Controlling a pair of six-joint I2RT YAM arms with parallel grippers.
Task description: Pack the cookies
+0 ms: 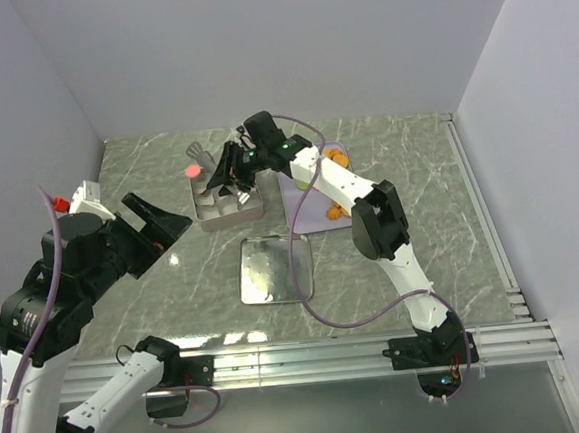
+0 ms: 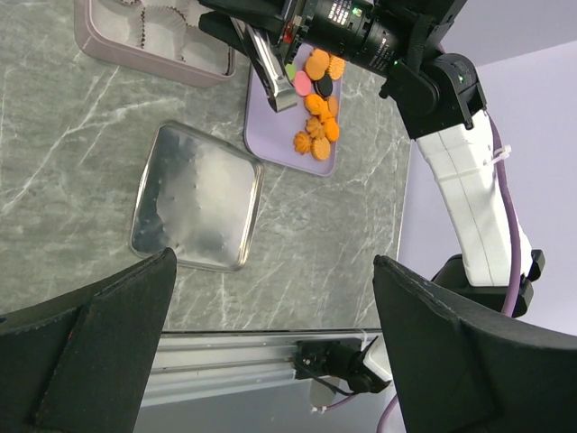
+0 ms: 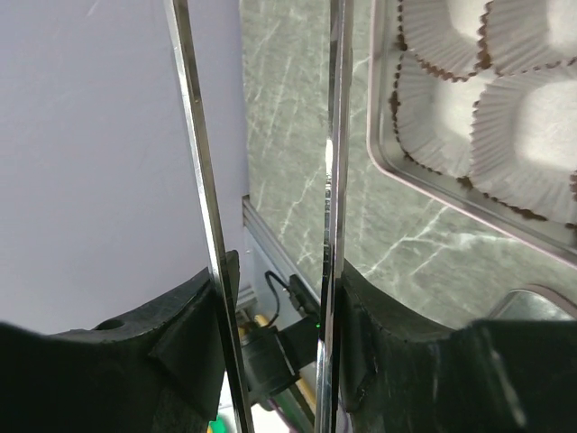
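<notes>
On the counter (image 1: 418, 196), top view:
- one square tin (image 1: 220, 220), open
- one silver lid (image 1: 274, 268) lying inside-up, at 5 o'clock of the tin and apart from it
- one lavender tray (image 2: 266, 135) at 3 o'clock of the tin, just beside it

Cookies (image 2: 317, 106): all but one of those in view lie on the tray, bunched along its edge away from the tin. The left wrist view gives roughly eleven: about eight orange, one pink, one green, one black. Several overlap, so the orange count is loose.

Paper cups (image 3: 518, 117): white and fluted, set side by side inside the tin. At least four show in the right wrist view, and none of them shows a cookie inside. The rest of the tin is cut off or hidden by the arm.

Right pincer (image 2: 275, 90): carries two long thin metal blades and is reached in over the tin from the tray side, pointing away from the tray. The blades stand partway apart. Wall and counter show through the gap, and nothing is between them along the stretch in the right wrist view. A pink cookie shows at their far end in the top view.

Left pincer (image 1: 158, 222): at 9 o'clock of the tin, well apart, raised above the counter. Its dark fingers (image 2: 86, 347) are spread wide with nothing held.
</notes>
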